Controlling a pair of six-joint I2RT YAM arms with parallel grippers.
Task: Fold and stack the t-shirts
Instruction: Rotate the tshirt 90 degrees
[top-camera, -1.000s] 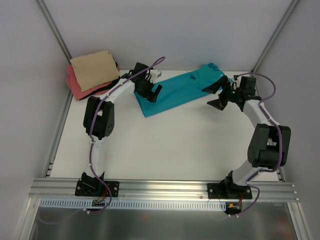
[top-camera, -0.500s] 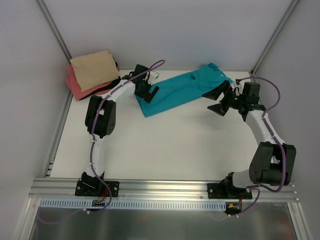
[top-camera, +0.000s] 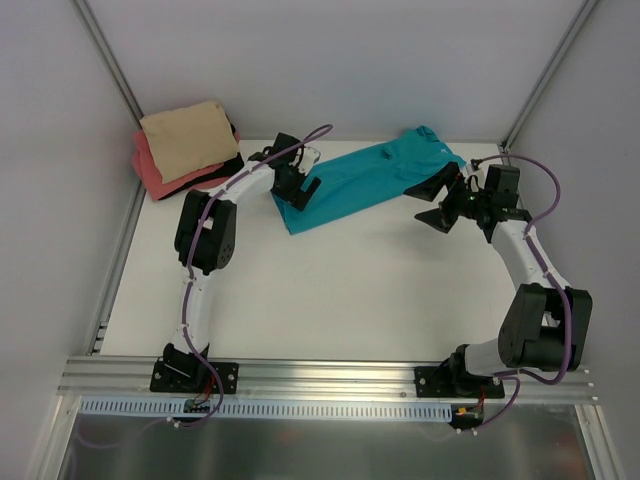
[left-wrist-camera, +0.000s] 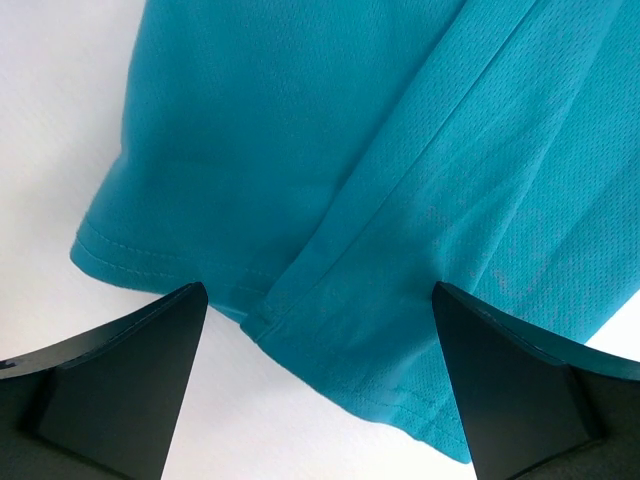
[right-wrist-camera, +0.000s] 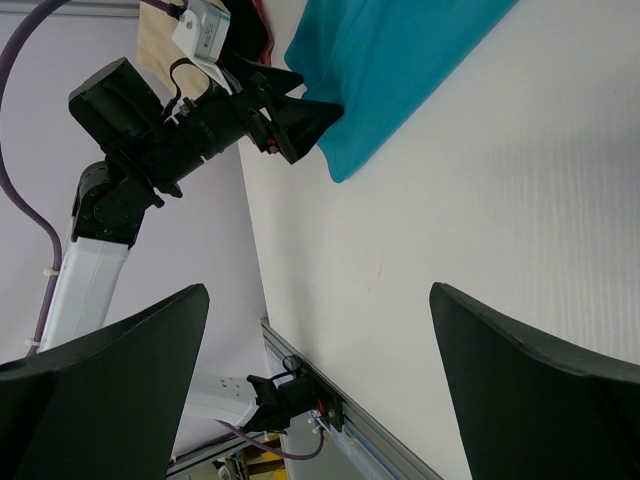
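Observation:
A teal t-shirt (top-camera: 360, 180), folded into a long strip, lies slantwise at the back middle of the table. My left gripper (top-camera: 297, 186) hovers open over its near-left end. In the left wrist view the hem and a fold edge of the teal t-shirt (left-wrist-camera: 350, 150) lie between the spread jaws of the left gripper (left-wrist-camera: 318, 290), which grip nothing. My right gripper (top-camera: 430, 202) stands open just off the strip's right end, over bare table (right-wrist-camera: 450, 250), with the teal t-shirt (right-wrist-camera: 400, 70) ahead of it. A folded tan t-shirt (top-camera: 185, 138) rests on a coral-pink t-shirt (top-camera: 155, 178) at the back left.
White walls with metal corner posts (top-camera: 108, 60) close the table at the back and sides. An aluminium rail (top-camera: 330, 375) carrying both arm bases runs along the near edge. The left arm (right-wrist-camera: 160, 140) shows in the right wrist view.
The right arm has swung its elbow outward and drawn its gripper slightly back from the shirt's right end. The left gripper has shifted a little toward the strip's left end.

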